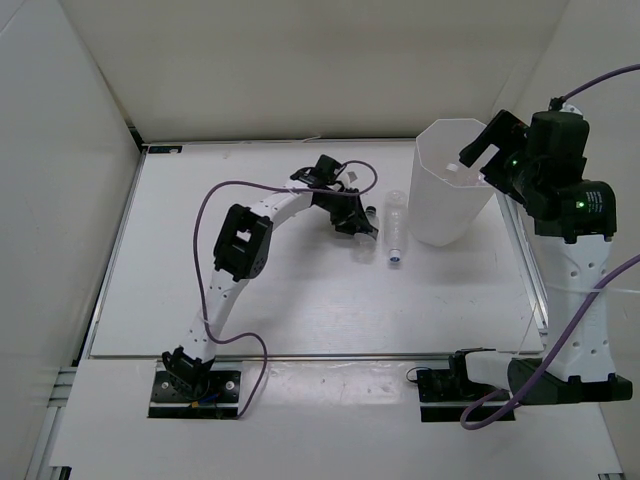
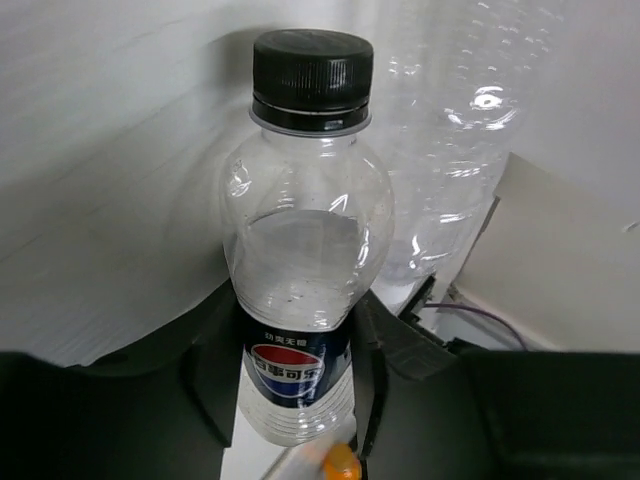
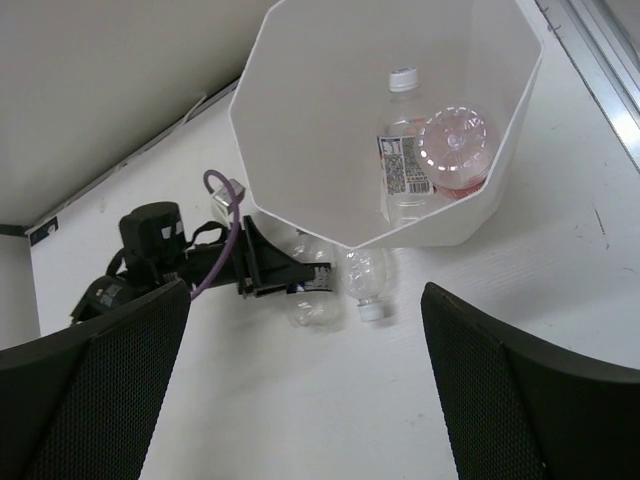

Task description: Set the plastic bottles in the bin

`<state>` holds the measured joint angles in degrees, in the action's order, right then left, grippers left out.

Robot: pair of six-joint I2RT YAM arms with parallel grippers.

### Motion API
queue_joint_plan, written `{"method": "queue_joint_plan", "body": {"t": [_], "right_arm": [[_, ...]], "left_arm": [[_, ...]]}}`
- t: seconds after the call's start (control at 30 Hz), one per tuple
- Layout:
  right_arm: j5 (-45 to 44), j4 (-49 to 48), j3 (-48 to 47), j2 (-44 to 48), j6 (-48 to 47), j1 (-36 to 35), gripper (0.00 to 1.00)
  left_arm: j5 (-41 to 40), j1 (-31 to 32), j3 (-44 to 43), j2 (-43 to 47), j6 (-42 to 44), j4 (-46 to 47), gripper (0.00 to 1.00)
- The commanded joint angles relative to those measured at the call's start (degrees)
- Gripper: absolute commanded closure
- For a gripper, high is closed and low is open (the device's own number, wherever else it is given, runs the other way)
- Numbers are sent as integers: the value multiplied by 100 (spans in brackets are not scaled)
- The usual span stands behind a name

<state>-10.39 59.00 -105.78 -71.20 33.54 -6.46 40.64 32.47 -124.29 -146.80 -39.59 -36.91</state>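
At mid-table, the left gripper is seen closed narrow on the label end of the dark-capped bottle. The hold is low on a smooth body, so tipping or slipping on the lift is judged possible. Just right of it, a second bottle lies loose and could be knocked rolling. Farther right, two bottles are noted inside the bin. Above its far rim the right gripper is held wide and empty; a clash of arms at the drop is risked.
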Motion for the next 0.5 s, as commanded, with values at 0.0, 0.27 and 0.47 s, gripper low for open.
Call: {"method": "queue_joint_plan", "body": {"t": [0.0,0.27,0.47], "right_arm": [[-164,-73,92,97,-137,13,0],[-436,-73,92,97,187,13,0],[-1280,164,-39,202,495,13,0]], "left_arm": [[-82,-459,282,652,-311,-264,72],[-1507,-953,-1640,1848,-690,120,67],[-1568,-540,-2318,1428,-1434,2699,60]]}}
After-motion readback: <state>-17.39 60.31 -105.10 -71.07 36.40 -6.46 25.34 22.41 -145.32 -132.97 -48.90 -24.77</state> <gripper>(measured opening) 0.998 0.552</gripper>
